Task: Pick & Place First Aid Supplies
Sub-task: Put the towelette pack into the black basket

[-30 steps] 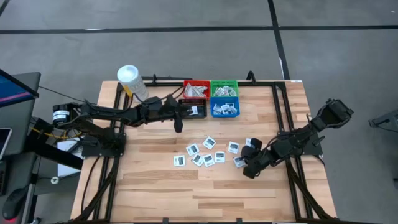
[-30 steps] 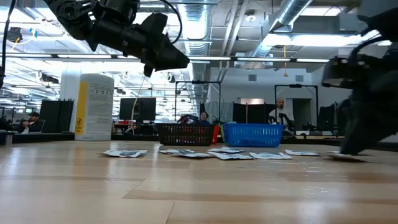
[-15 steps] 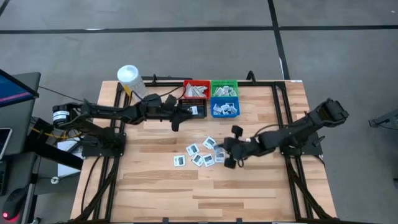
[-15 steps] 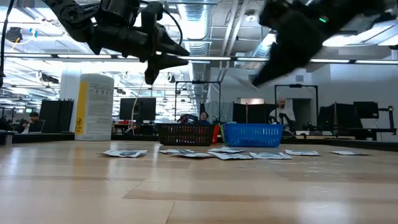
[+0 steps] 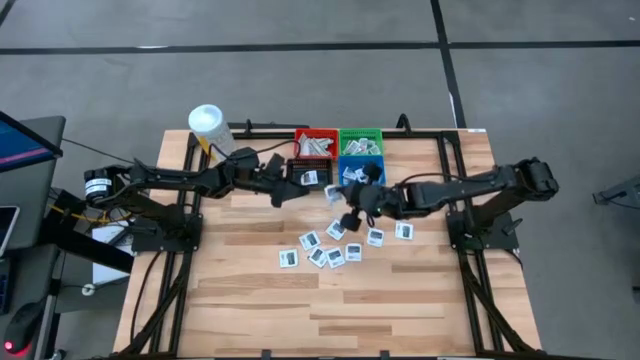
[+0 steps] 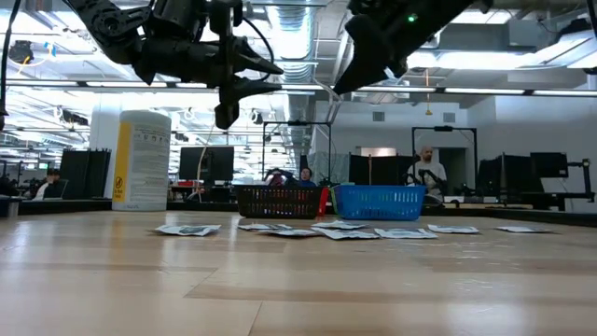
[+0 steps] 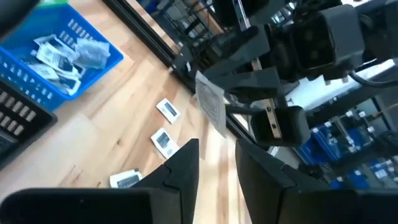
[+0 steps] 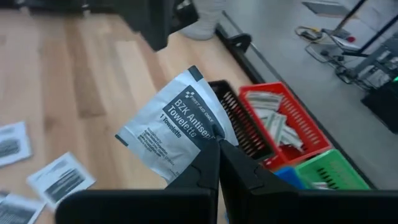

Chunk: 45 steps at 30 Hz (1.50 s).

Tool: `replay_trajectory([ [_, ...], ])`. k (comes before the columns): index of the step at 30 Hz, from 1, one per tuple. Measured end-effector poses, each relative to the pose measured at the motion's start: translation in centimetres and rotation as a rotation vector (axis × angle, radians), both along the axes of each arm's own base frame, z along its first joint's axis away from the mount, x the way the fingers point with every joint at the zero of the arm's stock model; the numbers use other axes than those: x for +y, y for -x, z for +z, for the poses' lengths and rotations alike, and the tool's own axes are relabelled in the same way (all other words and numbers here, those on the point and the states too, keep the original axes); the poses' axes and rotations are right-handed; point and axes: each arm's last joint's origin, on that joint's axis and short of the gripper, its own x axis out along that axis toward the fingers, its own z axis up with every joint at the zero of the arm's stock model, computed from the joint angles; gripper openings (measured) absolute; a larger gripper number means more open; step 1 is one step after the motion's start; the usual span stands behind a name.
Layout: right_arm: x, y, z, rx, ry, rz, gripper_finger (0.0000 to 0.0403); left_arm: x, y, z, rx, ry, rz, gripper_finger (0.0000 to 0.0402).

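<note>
Worktop (image 5: 250, 300): loose spread mostly as a sec ago, w/ a cluster of square packets (image 5: 322, 248) mid-board. One fewer lies near the rt side, where the rt arm was stooped low over them.

Bins at the far edge unchanged: red bin (image 5: 315, 143) w/ pale strips, green bin (image 5: 360, 141), blue bin (image 5: 361, 173) w/ square packets, black bin (image 5: 310, 174).

Rt arm: biggest change. It has lifted off the worktop and swung across toward the bins. Right claw (image 5: 352, 197) now hangs in the air just short of the blue and black bins, clenched on one towelette packet (image 8: 169, 131). The packet is pinched by one corner and dangles clear of the board.

Left claw (image 5: 277, 192): has barely shifted, hovers by the black bin. Fingers (image 7: 180, 168) part-spread, nothing between them.

Meaning: pick looks done, carry nearly over. Next is prob. a handover of the packet to the left claw, by the black bin. Many packets left.
</note>
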Motion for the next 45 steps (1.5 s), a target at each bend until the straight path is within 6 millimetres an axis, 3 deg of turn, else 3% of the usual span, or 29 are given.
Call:
replay_trajectory([
  [10, -2.3, -0.4, 1.0, -0.036, -0.003, -0.075, 0.0, 0.4, -0.6, -0.1, -0.038, -0.025, 0.089, 0.0106],
  [19, -3.2, -0.5, 1.0, -0.052, -0.004, -0.104, 0.0, 1.0, -3.2, -0.6, -0.019, -0.006, 0.018, 0.0106],
  [29, -2.8, -0.7, 1.1, -0.064, -0.007, -0.088, 0.0, 1.2, -3.9, 0.6, -0.079, -0.098, 0.011, 0.0106],
  [45, -2.4, -1.3, 1.9, -0.171, -0.051, -0.017, 0.0, 1.4, -3.9, 0.7, -0.082, -0.163, 0.086, 0.0105],
])
